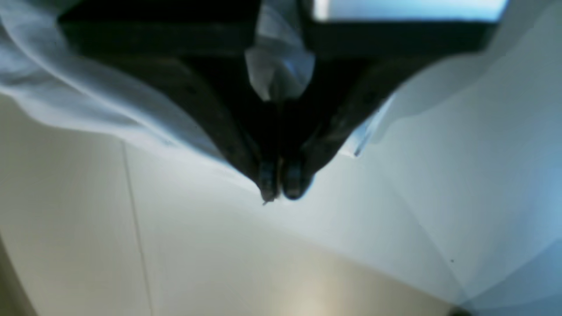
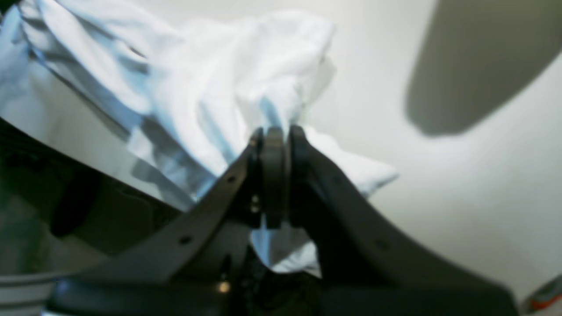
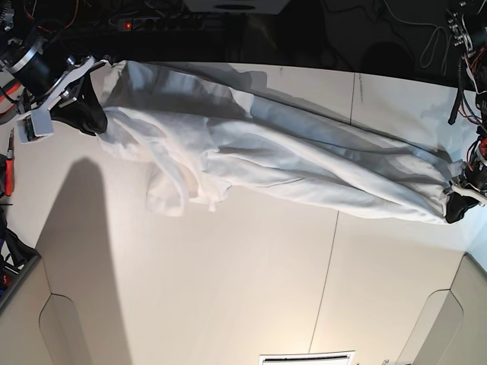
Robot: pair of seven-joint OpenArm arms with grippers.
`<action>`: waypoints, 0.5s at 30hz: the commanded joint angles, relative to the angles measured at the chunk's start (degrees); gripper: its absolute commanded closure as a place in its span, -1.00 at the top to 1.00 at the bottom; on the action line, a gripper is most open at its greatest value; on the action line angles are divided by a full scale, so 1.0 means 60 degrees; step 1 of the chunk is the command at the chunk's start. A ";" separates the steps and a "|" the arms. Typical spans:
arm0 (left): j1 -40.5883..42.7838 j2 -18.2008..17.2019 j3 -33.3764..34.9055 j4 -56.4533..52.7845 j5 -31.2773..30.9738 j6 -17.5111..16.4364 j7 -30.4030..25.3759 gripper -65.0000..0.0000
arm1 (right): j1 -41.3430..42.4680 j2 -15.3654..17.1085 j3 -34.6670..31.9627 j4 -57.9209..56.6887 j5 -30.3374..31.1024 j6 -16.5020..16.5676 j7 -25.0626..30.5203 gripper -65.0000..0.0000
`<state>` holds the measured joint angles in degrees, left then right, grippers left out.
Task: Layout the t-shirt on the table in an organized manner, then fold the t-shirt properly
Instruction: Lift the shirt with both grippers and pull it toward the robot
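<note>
The white t-shirt (image 3: 251, 152) is stretched in a long wrinkled band across the far half of the table (image 3: 228, 289), sagging in folds toward its middle left. My right gripper (image 3: 97, 115) holds the end at the view's left. In the right wrist view this gripper (image 2: 274, 136) is shut on a bunch of t-shirt (image 2: 210, 87) cloth. My left gripper (image 3: 455, 207) holds the opposite end near the table's right edge. Seen from the left wrist, the left gripper (image 1: 281, 186) has its tips together, with t-shirt (image 1: 279, 74) fabric pinched between the fingers higher up.
A thin dark seam (image 3: 331, 251) crosses the table from back to front. Rounded cut-outs sit at the front corners (image 3: 68, 327). Cables and electronics (image 3: 175, 19) line the dark back edge. A red-handled tool (image 3: 9, 171) lies at the far left.
</note>
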<state>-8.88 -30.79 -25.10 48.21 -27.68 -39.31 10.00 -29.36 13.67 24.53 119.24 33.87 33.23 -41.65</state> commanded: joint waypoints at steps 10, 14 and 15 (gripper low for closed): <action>-0.0047 -0.0240 -0.0062 0.0157 0.0568 -0.0115 -0.0361 -1.00 | -0.0025 0.0124 0.0084 -0.1953 -0.0004 -0.0004 -0.0011 -1.00; -0.0051 -0.0117 -0.0062 0.0153 0.0984 -0.0115 -0.0342 -1.00 | 0.0069 0.0120 0.0084 -0.2962 0.0000 -0.0007 0.0153 -1.00; -0.0051 -0.0058 -0.0062 0.0153 0.1115 -0.0115 -0.0339 -1.00 | 0.0076 0.0120 0.0084 -0.3118 0.0004 -0.0007 0.0208 -1.00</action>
<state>-8.27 -29.82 -25.10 48.21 -20.23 -39.51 9.52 -28.73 13.61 24.51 99.77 33.82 33.32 -41.15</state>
